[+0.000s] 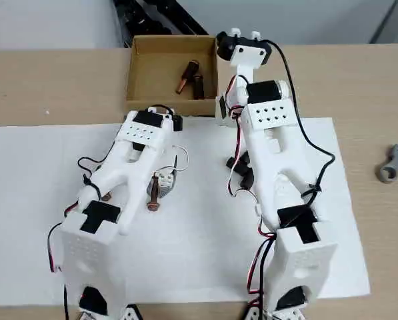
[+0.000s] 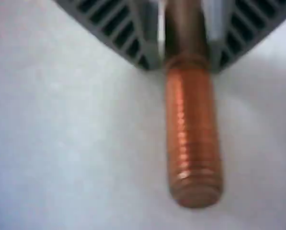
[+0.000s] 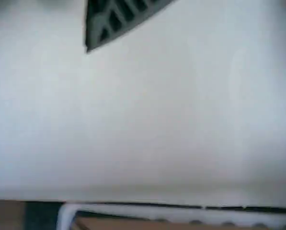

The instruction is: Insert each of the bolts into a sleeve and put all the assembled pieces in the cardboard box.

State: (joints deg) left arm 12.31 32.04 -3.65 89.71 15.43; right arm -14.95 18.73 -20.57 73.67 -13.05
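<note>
My left gripper is shut on a copper bolt, whose threaded end sticks out just over the white paper. In the high view the same bolt lies low over the paper's middle, in that gripper. The cardboard box stands at the back with two brown assembled pieces inside. My right gripper hangs over the paper's far edge, just right of the box's near corner. A small brown piece peeks out beside the left arm.
White paper covers most of the wooden table. A grey plastic part lies on bare wood at the far right. Cables trail along both arms. The paper's far edge runs close to my right gripper.
</note>
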